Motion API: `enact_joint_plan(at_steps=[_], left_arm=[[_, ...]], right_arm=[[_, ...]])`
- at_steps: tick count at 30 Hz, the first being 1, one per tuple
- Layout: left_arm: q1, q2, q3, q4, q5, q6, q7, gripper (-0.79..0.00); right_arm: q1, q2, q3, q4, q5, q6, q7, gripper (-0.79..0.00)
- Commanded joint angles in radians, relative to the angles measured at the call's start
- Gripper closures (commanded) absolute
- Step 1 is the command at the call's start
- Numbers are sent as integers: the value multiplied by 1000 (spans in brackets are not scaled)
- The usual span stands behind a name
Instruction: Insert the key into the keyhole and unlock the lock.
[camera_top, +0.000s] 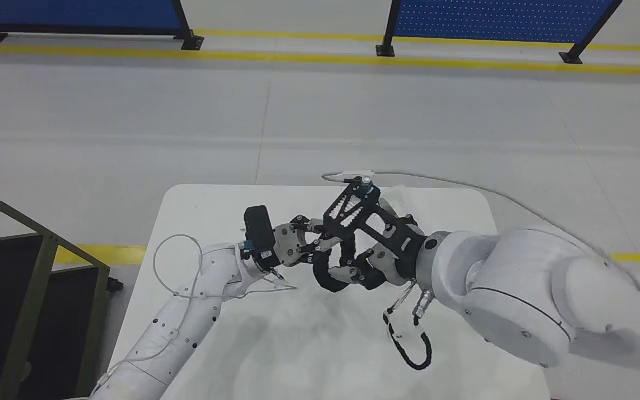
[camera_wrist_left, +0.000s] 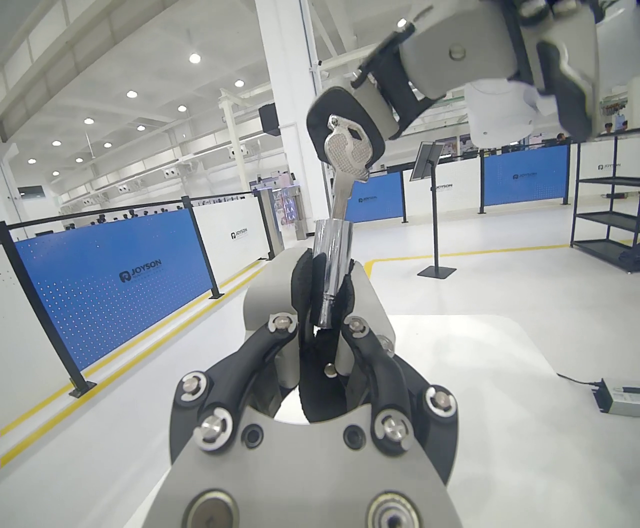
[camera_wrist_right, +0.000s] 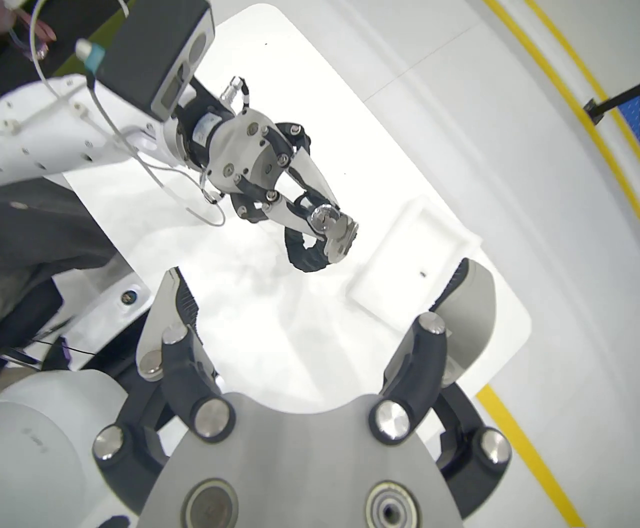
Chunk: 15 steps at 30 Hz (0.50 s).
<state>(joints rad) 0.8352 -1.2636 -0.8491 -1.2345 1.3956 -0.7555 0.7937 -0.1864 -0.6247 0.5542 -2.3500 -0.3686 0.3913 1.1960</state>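
- the white table (camera_top: 200, 220) is lying under both arms, and the two grippers are meeting above its middle in the top view.
- the right gripper (camera_wrist_right: 320, 287) is hanging on the 3 o'clock side of that meeting point, its jaws standing wide apart and gripping nothing. one black pad (camera_wrist_left: 318, 122) is sitting right behind the key's head, and i cannot tell whether they are touching.
- the left gripper (camera_wrist_left: 329, 267) is sitting on the 9 o'clock side, its fingers clamping the lock's chrome barrel and holding it clear of the table.
- a shallow white tray (camera_wrist_right: 420, 240) is lying flat on the table near a rounded corner, apart from both grippers.
- the lock (camera_wrist_left: 334, 240) is sticking up out of the left fingers, its black cable loop (camera_top: 325, 278) hanging at 5 o'clock from them in the top view.
- the key (camera_wrist_left: 345, 150) is sitting with its blade in the barrel's end, its head standing free and leaning slightly.
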Motion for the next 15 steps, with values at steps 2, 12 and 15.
enact_joint_plan(at_steps=[2, 12, 15], left_arm=[[16, 5, -16, -17, -46, -53, -66, 0], [58, 29, -90, -142, -227, -174, -399, 0], [82, 39, -113, -182, -269, -184, -499, 0]], right_arm=[[-17, 3, -6, 0, -54, -117, -9, -785], [-85, 21, 20, 0, -100, -343, -46, -785], [-85, 21, 20, 0, -100, -343, -46, -785]])
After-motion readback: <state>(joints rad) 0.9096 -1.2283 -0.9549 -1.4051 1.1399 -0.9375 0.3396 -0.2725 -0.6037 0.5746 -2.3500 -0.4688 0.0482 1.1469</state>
